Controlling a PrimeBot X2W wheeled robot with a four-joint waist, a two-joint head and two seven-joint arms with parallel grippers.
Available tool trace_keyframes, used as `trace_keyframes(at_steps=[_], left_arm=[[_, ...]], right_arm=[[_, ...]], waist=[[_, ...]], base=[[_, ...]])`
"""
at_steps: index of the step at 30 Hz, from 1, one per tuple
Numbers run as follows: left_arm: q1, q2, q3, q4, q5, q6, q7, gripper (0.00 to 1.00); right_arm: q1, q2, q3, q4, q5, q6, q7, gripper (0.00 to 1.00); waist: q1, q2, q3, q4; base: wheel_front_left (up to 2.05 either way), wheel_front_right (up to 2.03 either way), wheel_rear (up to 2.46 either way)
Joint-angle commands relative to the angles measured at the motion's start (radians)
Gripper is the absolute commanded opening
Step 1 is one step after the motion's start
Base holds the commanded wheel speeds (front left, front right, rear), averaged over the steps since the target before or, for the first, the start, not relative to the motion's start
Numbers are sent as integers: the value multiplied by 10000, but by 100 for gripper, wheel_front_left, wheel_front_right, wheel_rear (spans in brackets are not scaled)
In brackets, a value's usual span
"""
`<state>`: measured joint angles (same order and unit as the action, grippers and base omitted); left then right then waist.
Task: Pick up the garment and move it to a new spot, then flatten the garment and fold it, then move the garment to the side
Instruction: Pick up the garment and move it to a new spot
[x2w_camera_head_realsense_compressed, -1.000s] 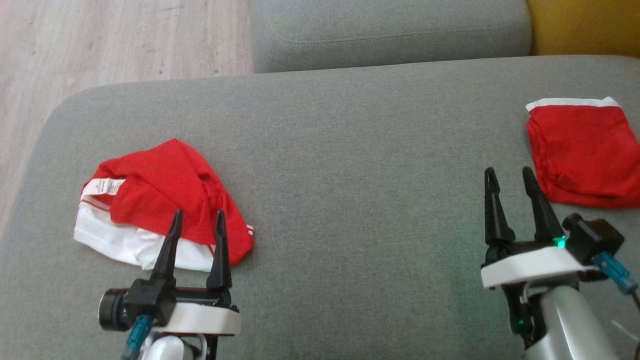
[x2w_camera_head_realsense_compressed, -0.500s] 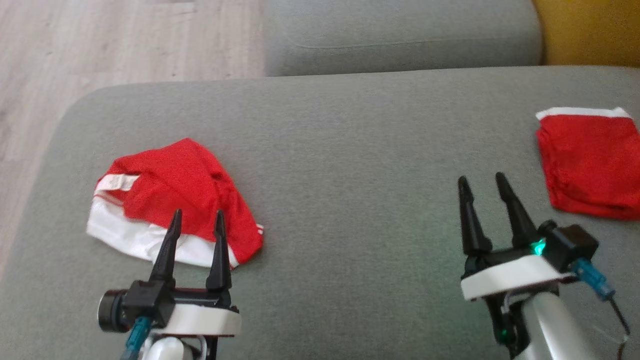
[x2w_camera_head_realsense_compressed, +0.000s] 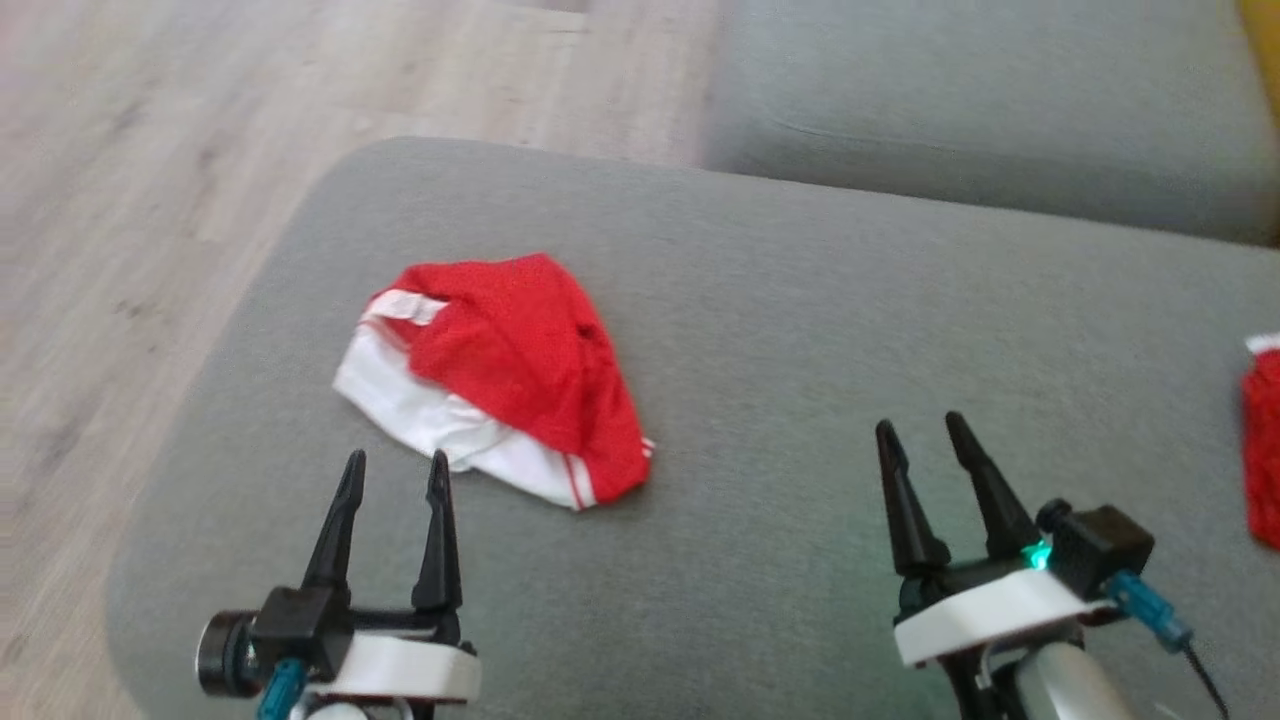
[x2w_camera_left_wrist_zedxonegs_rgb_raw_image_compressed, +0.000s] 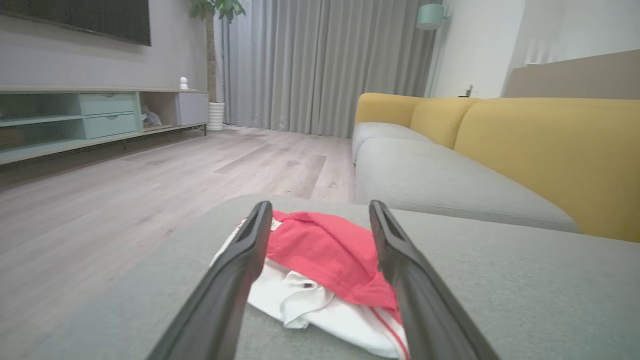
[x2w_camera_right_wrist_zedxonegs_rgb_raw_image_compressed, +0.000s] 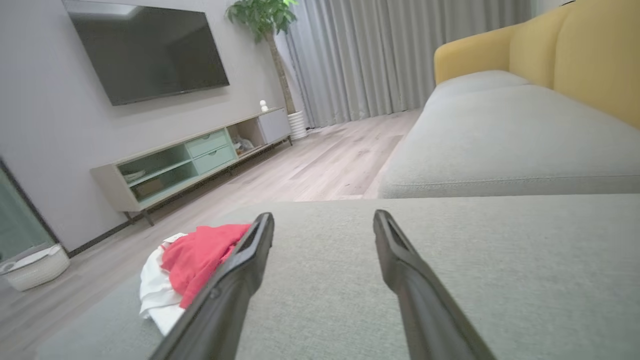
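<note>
Spread wide and empty: left gripper at the lower left of the head view, right gripper at the lower right, both low over the grey cushion, touching nothing. Just beyond the left gripper's tips and apart from them, the garment, red over white, crumpled in a heap near the cushion's left end beside the wooden floor. Well off to the right, at the picture's edge, a second red cloth, also on the cushion.
</note>
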<state>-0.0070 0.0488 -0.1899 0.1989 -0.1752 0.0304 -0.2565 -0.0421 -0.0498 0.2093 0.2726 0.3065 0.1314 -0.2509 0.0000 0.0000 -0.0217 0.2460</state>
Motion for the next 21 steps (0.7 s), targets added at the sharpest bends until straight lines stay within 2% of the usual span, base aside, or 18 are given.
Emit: trace_keyframes(at_steps=[1, 6, 11, 17, 21], left_arm=[[-172, 18, 417, -225, 94, -35, -53, 100], [-59, 28, 491, -155, 173, -136, -53, 100], [6, 26, 503, -72, 197, -186, -53, 100], [-40, 35, 456, 64, 243, -277, -53, 100], [-630, 92, 222, 727, 186, -630, 182, 100]], right_arm=[[26, -5, 260, -215, -29, -7, -107, 100], [101, -5, 358, -186, 189, -7, -107, 100], [94, -5, 550, -164, 300, -7, -108, 100], [39, -5, 570, -172, 271, -7, -108, 100], [-104, -5, 503, -246, 124, -7, -108, 100]], waist=[[0, 0, -239, 661], [0, 0, -366, 1142], [0, 0, -408, 1306], [0, 0, -217, 1143], [0, 0, 235, 921]], base=[[0, 0, 0], [0, 0, 0], [0, 0, 0], [0, 0, 0], [0, 0, 0]])
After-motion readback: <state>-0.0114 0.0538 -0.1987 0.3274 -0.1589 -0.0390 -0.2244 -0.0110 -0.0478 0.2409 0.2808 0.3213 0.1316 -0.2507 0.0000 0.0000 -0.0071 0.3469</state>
